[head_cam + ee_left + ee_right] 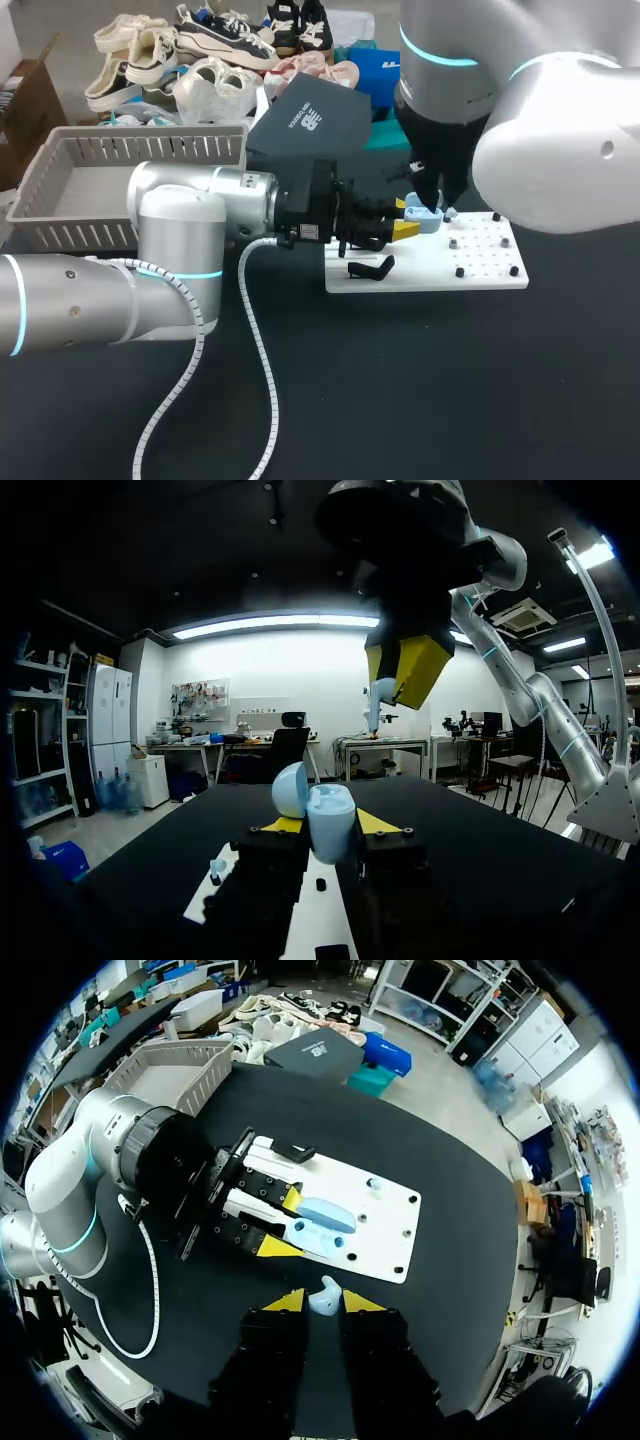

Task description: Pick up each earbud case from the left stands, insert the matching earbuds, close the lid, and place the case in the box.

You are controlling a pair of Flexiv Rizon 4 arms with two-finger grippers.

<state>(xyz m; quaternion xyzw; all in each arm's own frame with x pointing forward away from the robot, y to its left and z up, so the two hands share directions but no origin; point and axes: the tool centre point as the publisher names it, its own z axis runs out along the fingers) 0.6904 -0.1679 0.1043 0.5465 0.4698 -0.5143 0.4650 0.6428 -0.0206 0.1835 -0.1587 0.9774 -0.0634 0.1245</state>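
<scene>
- The pale blue earbud case is off its stand and sits gripped in the left tool. In the head view it hangs over the twelve o'clock edge of the white perforated board.
- Its rounded lid is swung open, as the left wrist view shows.
- The left tool has its yellow-tipped fingers narrowed onto the case from both sides, and the case body stands up between them.
- A small pale blue earbud is pinched between the yellow tips of the right tool, which are set close together. It hangs just above the open case and apart from it.
- In the head view the left arm lies level across the table from nine o'clock. The right arm comes down from about one o'clock, so its tool is directly over the case.
- A black hooked stand lies on the board toward its eight o'clock corner, near the left tool.
- Small black pegs dot the board's three o'clock half.
- The board rests flat on the black table.
- A grey slatted plastic basket stands at ten o'clock from the board, well apart from it.
- A dark grey flat box lies tilted at eleven o'clock from the board, just beside the basket.
- A white coiled cable loops down from the left arm's wrist toward six o'clock.
</scene>
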